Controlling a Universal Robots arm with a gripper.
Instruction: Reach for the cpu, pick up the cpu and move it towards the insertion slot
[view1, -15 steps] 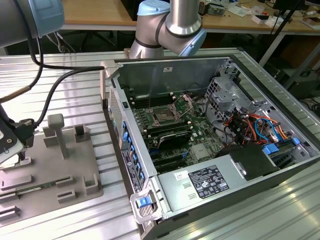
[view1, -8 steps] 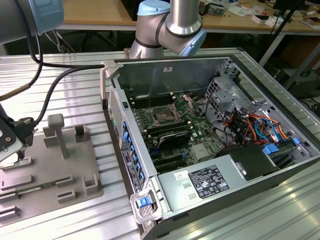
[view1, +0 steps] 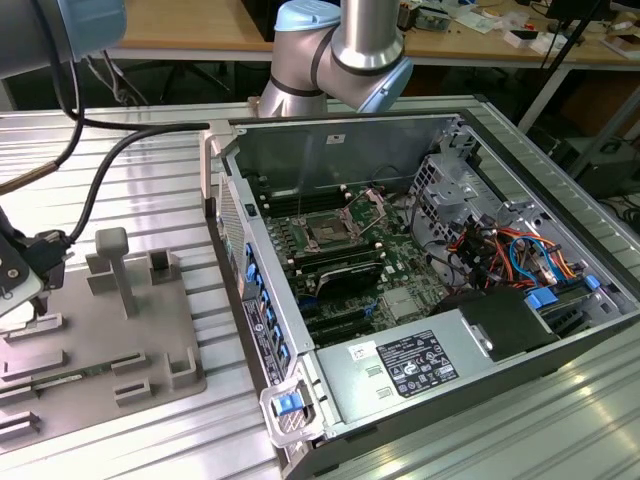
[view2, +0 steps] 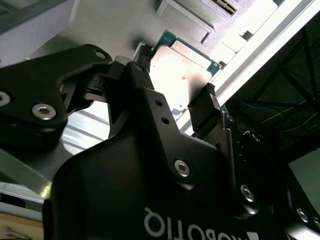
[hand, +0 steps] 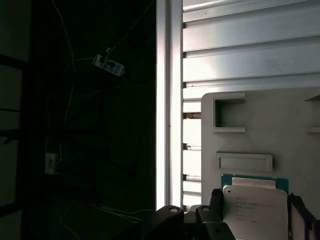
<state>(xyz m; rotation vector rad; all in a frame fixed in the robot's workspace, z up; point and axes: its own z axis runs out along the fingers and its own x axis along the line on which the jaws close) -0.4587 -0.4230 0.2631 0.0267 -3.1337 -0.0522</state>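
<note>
The cpu (hand: 255, 202), a silvery square chip with a thin green rim, lies between the black fingers (hand: 216, 199) of my gripper (hand: 256, 206) over the grey tray (hand: 260, 125). In the second wrist view the cpu (view2: 180, 70) sits in the gripper (view2: 175, 80) with a finger pressed against each of two opposite edges. I cannot tell whether it is lifted off the tray. In the exterior view the gripper (view1: 15, 275) is low at the far left, over the tray (view1: 100, 340). The insertion slot (view1: 325, 232), with its dark centre and raised metal frame, lies inside the open computer case (view1: 420, 260).
The tray carries upright posts (view1: 112, 262) and several rectangular recesses. The case's metal wall (view1: 235, 250) stands between the tray and the motherboard. Cables (view1: 500, 250), a drive cage and a power supply (view1: 420, 360) fill the case on the exterior view's right. The slatted aluminium table (hand: 240, 45) ends close to the gripper.
</note>
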